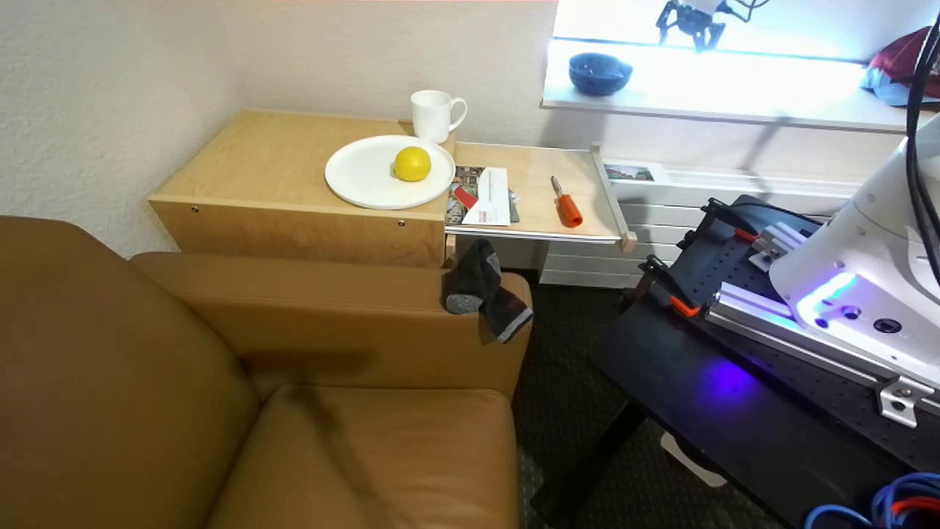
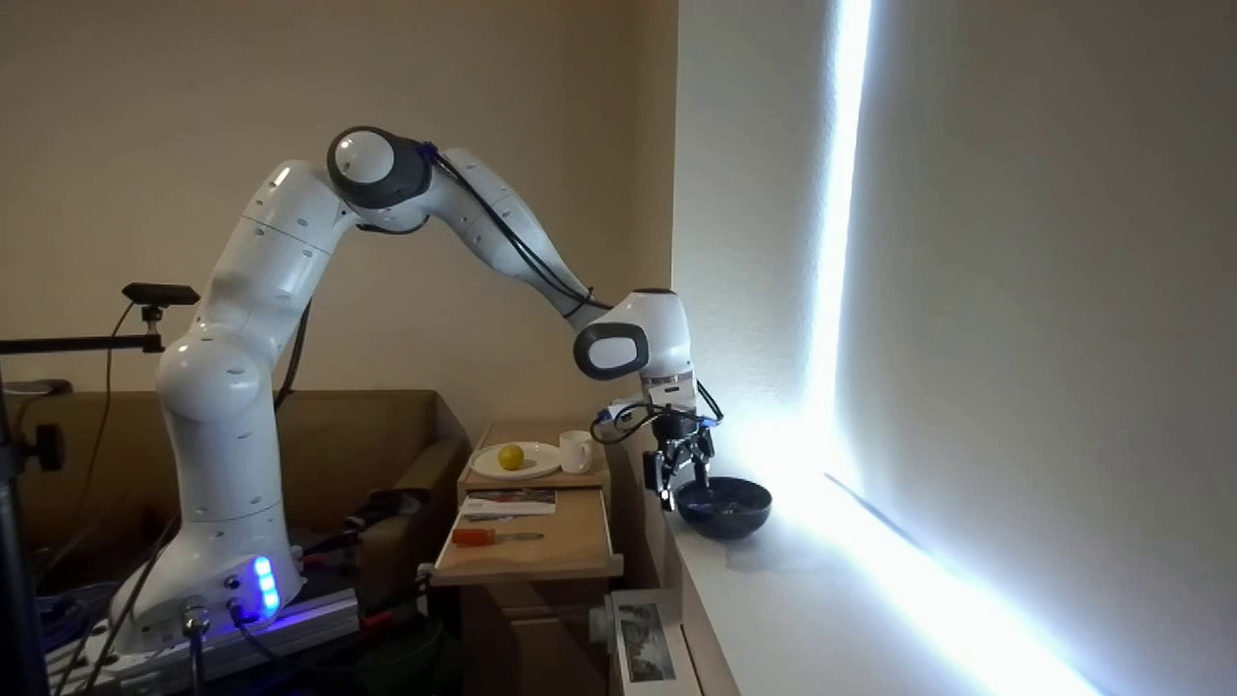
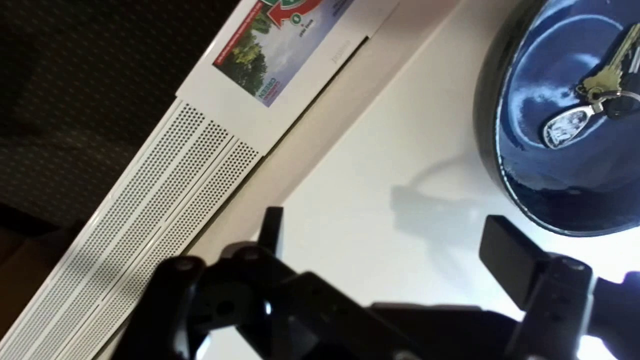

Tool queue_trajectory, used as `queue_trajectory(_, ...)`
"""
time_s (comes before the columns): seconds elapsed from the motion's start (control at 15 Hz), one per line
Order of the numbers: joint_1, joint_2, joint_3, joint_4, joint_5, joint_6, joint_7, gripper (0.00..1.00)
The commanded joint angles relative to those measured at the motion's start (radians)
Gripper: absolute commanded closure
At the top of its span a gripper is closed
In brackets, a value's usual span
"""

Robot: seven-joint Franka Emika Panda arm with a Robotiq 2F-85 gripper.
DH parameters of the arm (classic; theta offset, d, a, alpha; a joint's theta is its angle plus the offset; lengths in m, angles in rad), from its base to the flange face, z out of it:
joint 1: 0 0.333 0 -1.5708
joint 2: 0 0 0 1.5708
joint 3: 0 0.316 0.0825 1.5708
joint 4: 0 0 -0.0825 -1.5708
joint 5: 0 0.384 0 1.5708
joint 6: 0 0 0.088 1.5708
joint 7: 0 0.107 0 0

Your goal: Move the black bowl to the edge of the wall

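Observation:
The black bowl stands upright on the white windowsill, near the sill's end. It is also in an exterior view and at the upper right of the wrist view, glossy dark blue inside. The off-white wall runs beside the window recess; the recess side wall rises behind the bowl. My gripper is open with nothing between its fingers. It points down over the sill beside the bowl, apart from it in the wrist view. It also shows in both exterior views.
Keys with a fob lie in the bowl. A radiator runs below the sill's front edge. A red cloth bundle lies farther along the sill. A white mug and a plate with a yellow fruit stand on a cabinet.

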Motion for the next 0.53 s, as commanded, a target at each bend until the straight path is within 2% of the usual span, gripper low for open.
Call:
queue_trajectory(0.0, -0.080, -0.179, -0.009, -0.076, -0.014, -0.189, -0.255, 0.00)
queue_trajectory(0.07, -0.099, -0.214, -0.027, -0.079, -0.022, -0.247, -0.335, 0.00)
queue_trajectory(0.27, -0.123, -0.302, -0.110, -0.079, -0.163, -0.423, -0.485, 0.00)
queue_trajectory(0.33, -0.129, -0.321, -0.131, -0.082, -0.214, -0.455, -0.501, 0.00)
queue_trajectory(0.4, -0.120, -0.263, -0.112, -0.040, -0.153, -0.409, -0.447, 0.00)
queue_trajectory(0.47, -0.130, -0.289, -0.127, -0.047, -0.184, -0.438, -0.472, 0.00)
